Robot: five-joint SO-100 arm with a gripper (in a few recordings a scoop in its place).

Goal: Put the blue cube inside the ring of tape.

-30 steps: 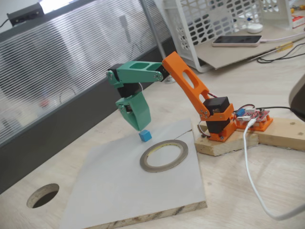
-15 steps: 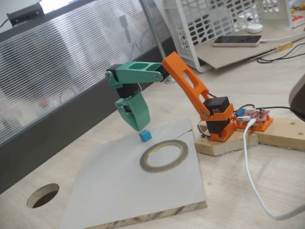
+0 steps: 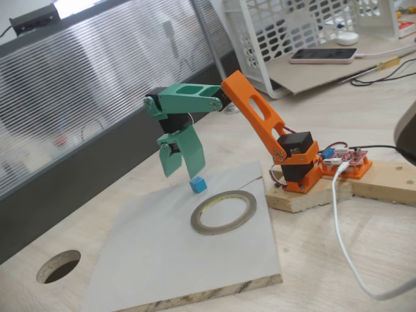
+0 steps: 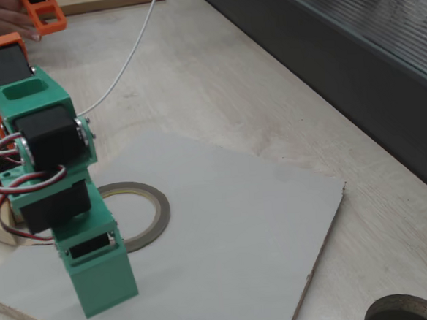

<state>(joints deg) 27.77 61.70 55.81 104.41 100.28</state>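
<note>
The blue cube point(image 3: 198, 184) lies on the grey board point(image 3: 156, 253), just beyond the far left edge of the ring of tape point(image 3: 224, 212) and outside its opening. The green gripper point(image 3: 181, 169) hangs directly above the cube with its jaws spread apart, holding nothing. The cube looks light, stiff and smooth, so I judge it should be pinched on two opposite flat sides.

You have a grey board point(image 3: 182, 260) on the wooden table point(image 3: 338, 273), a round hole point(image 3: 58, 266) near it, and a white basket point(image 3: 292, 26) and phone point(image 3: 323, 56) behind.
</note>
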